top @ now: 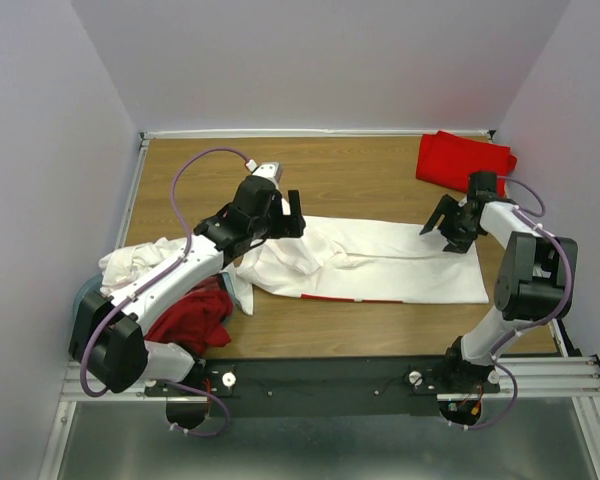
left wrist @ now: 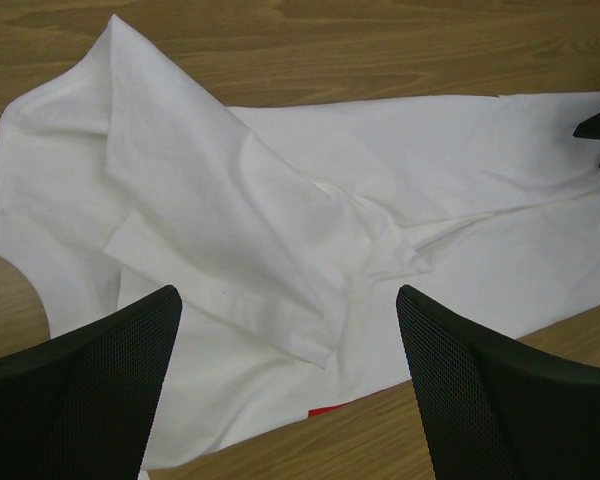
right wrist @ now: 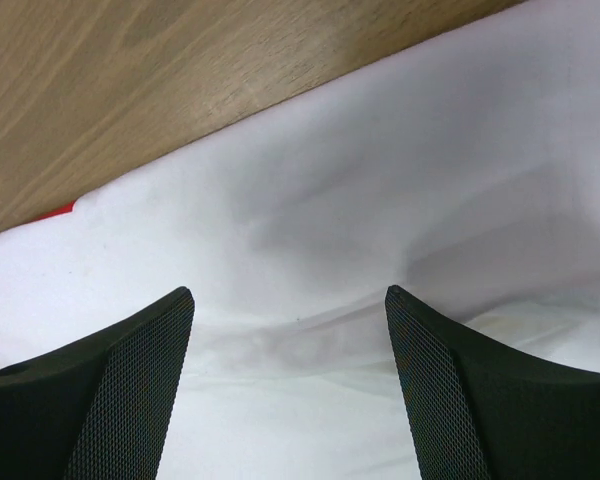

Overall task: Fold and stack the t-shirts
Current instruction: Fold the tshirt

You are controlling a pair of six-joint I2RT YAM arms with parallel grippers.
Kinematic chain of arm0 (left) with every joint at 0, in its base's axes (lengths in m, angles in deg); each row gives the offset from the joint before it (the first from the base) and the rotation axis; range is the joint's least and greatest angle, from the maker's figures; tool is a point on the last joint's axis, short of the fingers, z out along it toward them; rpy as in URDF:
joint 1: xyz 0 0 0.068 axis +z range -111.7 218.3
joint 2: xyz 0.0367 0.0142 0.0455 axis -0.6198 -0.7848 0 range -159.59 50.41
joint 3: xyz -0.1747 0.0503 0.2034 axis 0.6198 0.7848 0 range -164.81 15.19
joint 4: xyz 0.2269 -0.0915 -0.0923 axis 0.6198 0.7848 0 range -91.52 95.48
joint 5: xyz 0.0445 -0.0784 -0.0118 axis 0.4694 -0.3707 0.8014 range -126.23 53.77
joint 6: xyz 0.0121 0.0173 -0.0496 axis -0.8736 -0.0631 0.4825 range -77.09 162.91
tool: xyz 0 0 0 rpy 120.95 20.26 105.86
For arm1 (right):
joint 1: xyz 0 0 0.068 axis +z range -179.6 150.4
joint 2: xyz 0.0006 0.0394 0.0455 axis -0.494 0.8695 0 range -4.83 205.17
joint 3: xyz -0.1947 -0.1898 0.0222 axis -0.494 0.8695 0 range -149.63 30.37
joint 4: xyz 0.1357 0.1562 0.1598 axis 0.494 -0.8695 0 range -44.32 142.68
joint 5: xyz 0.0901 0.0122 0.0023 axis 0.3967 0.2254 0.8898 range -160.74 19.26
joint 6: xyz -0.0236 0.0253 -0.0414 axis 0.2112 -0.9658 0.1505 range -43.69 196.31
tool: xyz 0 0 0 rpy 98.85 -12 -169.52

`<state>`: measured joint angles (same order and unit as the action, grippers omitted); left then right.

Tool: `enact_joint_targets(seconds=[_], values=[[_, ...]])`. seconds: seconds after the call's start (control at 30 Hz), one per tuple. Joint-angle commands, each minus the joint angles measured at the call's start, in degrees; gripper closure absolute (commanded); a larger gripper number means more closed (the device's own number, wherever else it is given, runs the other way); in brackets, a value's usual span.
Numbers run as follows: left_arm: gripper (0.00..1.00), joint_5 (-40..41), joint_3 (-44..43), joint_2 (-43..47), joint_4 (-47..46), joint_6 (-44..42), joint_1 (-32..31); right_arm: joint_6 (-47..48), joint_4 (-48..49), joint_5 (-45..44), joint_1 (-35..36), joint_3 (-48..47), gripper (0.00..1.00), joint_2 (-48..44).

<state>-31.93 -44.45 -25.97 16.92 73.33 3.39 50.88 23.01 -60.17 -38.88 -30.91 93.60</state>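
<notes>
A white t-shirt (top: 380, 262) lies folded into a long band across the middle of the table, its sleeve end rumpled at the left. A thin red strip (top: 330, 297) shows at its near edge. My left gripper (top: 288, 222) is open and empty well above the sleeve end (left wrist: 230, 200); its jaws (left wrist: 287, 295) stand wide apart. My right gripper (top: 446, 232) is open and empty just above the shirt's right end (right wrist: 380, 200). A folded red t-shirt (top: 463, 160) lies at the back right. More white (top: 140, 265) and red (top: 192, 318) shirts are heaped at the left.
The heap at the left sits in and over a pale blue tub (top: 83, 297) at the table's edge. White walls close the table on the left, back and right. The black rail (top: 320, 382) with both arm bases runs along the near edge.
</notes>
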Motion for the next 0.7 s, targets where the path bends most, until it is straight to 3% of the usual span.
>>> enact_joint_targets(seconds=[0.0, 0.67], values=[[0.04, 0.5, 0.8, 1.8, 0.5, -0.1, 0.5, 0.5, -2.6, -1.7, 0.4, 0.7, 0.16, -4.1], [0.04, 0.2, 5.5, 4.6, 0.0, 0.0, 1.6, 0.0, -8.3, 0.0, 0.5, 1.4, 0.16, -7.9]])
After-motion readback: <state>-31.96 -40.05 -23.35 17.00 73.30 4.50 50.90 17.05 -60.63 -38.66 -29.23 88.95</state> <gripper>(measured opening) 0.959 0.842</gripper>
